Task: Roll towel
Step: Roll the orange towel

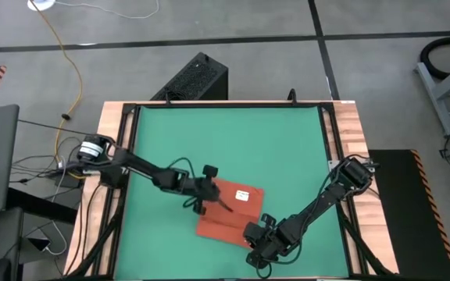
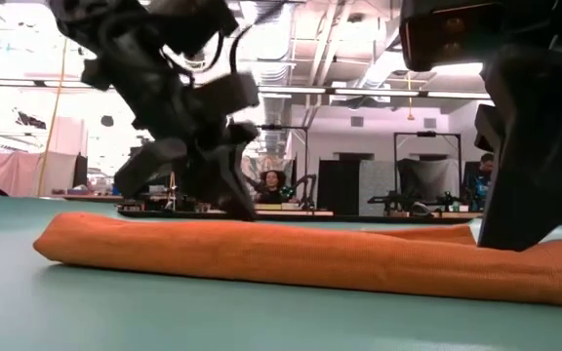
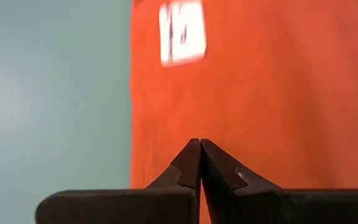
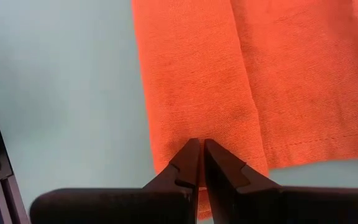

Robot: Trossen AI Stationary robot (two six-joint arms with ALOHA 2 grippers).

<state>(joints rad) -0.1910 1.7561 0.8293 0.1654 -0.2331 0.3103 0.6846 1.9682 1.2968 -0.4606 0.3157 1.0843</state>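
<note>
Towel point(image 2: 301, 258) end behind right pincer point(image 2: 530, 239)

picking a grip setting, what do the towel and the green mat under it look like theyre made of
Towel: soft woven cloth, matte orange-red; fine ribbed weave, a stitched hem and a small white tag show. It folds into a thick soft edge.
Green mat: smooth, flat, faintly sheened sheet, possibly rubber or vinyl; hard to tell.

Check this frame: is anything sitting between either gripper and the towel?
Nothing visible. The left gripper, shut, is over the towel near its white tag. The right gripper is nearly closed at the towel's folded edge; only bare green mat lies around.
</note>
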